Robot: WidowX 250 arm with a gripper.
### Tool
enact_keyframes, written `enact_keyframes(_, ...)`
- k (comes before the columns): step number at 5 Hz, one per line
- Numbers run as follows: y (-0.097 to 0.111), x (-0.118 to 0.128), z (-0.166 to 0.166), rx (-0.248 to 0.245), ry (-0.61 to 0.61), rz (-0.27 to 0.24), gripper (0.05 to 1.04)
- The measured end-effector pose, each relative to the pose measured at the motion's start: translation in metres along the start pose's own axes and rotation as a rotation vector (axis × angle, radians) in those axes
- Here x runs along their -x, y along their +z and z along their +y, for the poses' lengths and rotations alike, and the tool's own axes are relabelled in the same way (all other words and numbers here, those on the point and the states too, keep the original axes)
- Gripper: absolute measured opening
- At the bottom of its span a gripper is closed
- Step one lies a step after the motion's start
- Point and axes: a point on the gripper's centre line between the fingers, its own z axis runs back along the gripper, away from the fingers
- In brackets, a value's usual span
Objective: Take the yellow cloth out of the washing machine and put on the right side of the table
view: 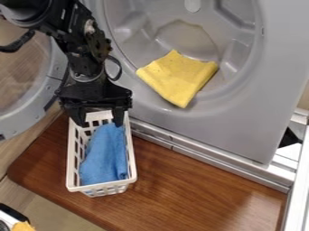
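Over the far end of the white basket (100,186), the gripper (99,122) hung with fingers spread apart, while the yellow cloth (179,77) lay in the washing machine (232,122).

Occlusion and cut-off findings around the gripper (100,122).
Far end of the white basket (102,186): partly hidden behind the gripper's fingers; its floor, just below the gripper in view, is covered by the blue cloth (104,155). Above the gripper, the arm (91,43) is cut by the top edge, as is the drum (138,31) to the upper right. Left of the gripper, the door (24,119) runs out of frame. Well below and left, an orange item (23,226) is cropped; identity undetermined. Far right, a dark patch (289,137) is partly concealed; nature undetermined. Yellow cloth (178,79), upper right: underside hidden, specks too small to identify.
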Motion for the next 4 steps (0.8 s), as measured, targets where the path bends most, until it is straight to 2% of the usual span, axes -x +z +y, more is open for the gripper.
enact_keyframes(1, -0.004, 0.004, -0.001, 0.001, -0.002, 0.021, 1.0)
enact_keyframes(2, -0.002, 0.007, -0.027, 0.039, -0.082, 0.012, 1.0)
enact_keyframes(3, 0.005, 0.0, -0.038, 0.058, -0.103, -0.038, 1.0)
enact_keyframes(4, 0.012, -0.023, -0.056, 0.1, -0.123, -0.115, 1.0)
